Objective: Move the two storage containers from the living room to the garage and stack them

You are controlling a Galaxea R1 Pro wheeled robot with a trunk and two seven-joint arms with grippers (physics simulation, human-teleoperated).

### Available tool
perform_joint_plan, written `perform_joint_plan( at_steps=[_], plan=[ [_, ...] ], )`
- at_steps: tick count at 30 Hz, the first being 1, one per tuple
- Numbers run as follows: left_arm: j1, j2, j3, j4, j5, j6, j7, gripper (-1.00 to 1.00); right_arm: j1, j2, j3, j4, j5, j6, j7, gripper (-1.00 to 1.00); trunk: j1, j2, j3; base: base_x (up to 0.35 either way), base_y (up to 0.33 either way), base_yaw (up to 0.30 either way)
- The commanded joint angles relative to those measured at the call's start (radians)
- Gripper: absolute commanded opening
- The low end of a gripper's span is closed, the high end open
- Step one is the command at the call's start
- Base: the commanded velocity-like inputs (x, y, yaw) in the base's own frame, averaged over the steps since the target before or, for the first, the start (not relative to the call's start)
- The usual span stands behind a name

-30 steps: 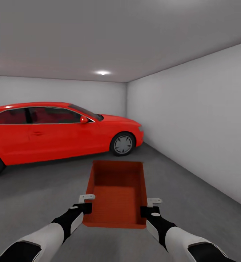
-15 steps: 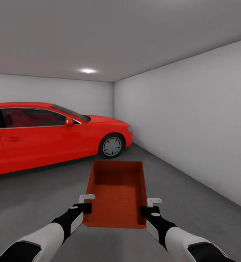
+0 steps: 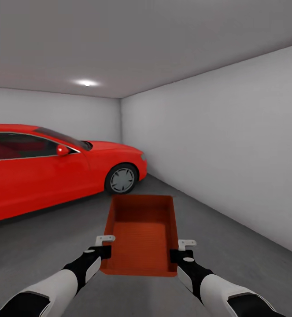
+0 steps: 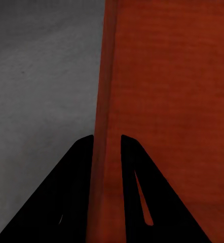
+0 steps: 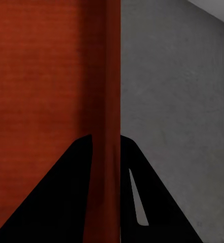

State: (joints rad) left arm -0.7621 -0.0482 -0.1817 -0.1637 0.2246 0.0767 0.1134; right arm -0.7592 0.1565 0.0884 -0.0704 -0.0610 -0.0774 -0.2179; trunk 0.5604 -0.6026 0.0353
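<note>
here, in the garage:
storage container [image 3: 141, 235]: orange-red, lidless, carried level above the floor [image 3: 234, 246], between the two claws, long axis pointing away from the robot; inside bare.
left claw [image 3: 104, 246]: pinching the container's left wall near the corner closest to the robot; in the left wrist view, one dark finger [image 4: 74, 192] outside the wall, the other inside, the thin wall [image 4: 104, 126] pressed between them.
right claw [image 3: 181, 248]: pinching the container's right wall near the corner closest to the robot; in the right wrist view, one dark finger [image 5: 142, 197] outside the wall, the other inside, wall [image 5: 111, 101] clamped between.
arms: black wrists, white forearms, reaching to the container from either side.
floor: dark grey rough concrete, under the container and on both sides of it.
red car [image 3: 53, 169]: beyond the container and to its left, well apart; front wheel [image 3: 121, 179] and nose towards the far corner.
side wall [image 3: 225, 141]: plain white-grey, to the right of the container, running away to the far corner.
back wall [image 3: 53, 110]: behind the car, beyond the container.
ceiling light [image 3: 86, 82]: round, glowing, high above the car, beyond the container.
</note>
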Motion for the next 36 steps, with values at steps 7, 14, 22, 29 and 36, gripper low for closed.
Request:
perform_joint_plan(
  at_steps=[7, 14, 22, 29, 36],
  plan=[
    [0.000, 0.001, 0.038, -0.023, -0.011, -0.017, 0.045, -1.00, 0.000, 0.000, 0.004, 0.012, -0.017, -0.007, -0.008, -1.00, 0.001, 0.000, 0.000, 0.303, 0.194, -0.251],
    [0.000, 0.001, 0.038, -0.023, -0.011, -0.017, 0.045, -1.00, 0.000, 0.000, 0.004, 0.012, -0.017, -0.007, -0.008, -1.00, 0.001, 0.000, 0.000, 0.303, 0.194, -0.251],
    [0.000, 0.001, 0.038, -0.023, -0.011, -0.017, 0.045, -1.00, 0.000, 0.000, 0.004, 0.012, -0.017, -0.007, -0.008, -1.00, 0.001, 0.000, 0.000, 0.303, 0.194, -0.251],
    [0.000, 0.001, 0.038, -0.023, -0.011, -0.017, 0.045, -1.00, 0.000, 0.000, 0.004, 0.012, -0.017, -0.007, -0.008, -1.00, 0.001, 0.000, 0.000, 0.303, 0.193, -0.251],
    [0.000, 0.001, 0.038, -0.023, -0.011, -0.017, 0.045, -1.00, 0.000, 0.000, 0.004, 0.012, -0.017, -0.007, -0.008, -1.00, 0.001, 0.000, 0.000, 0.303, 0.194, -0.251]
  ],
)
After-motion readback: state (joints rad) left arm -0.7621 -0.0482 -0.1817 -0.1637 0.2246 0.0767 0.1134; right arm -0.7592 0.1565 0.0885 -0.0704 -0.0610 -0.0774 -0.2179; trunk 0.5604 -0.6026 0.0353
